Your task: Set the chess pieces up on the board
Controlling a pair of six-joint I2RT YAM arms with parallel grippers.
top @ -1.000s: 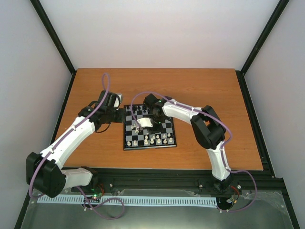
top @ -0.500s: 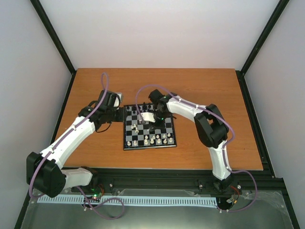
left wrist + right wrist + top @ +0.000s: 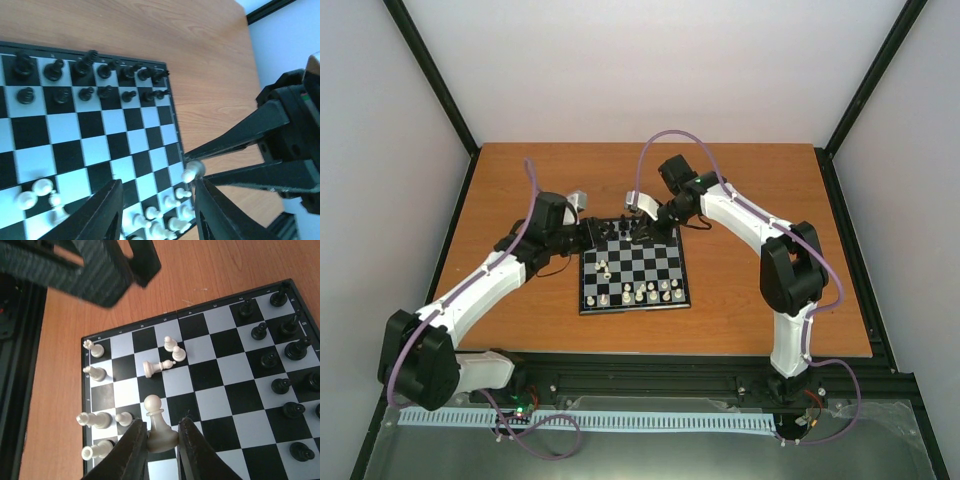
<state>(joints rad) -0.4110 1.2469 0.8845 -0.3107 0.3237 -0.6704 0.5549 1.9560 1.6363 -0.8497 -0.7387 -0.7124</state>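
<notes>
The board lies at mid-table. Black chess pieces fill its far rows and white ones stand along its near edge. My right gripper is shut on a white pawn, held tipped on its side above the board. The left wrist view shows that pawn between the right gripper's fingers. From above, the right gripper hangs over the far rows. My left gripper is open and holds nothing; it hovers at the board's far left corner.
A white piece lies on its side on the board, with two white pawns beside it. Other white pieces stand along one edge. The left gripper's dark body looms close in the right wrist view. Black rails border the table.
The right gripper closed on a white pawn at mid-board, lifted it and swung toward the far side. The left arm reached right to the board's far corner and its jaws narrowed slightly.
</notes>
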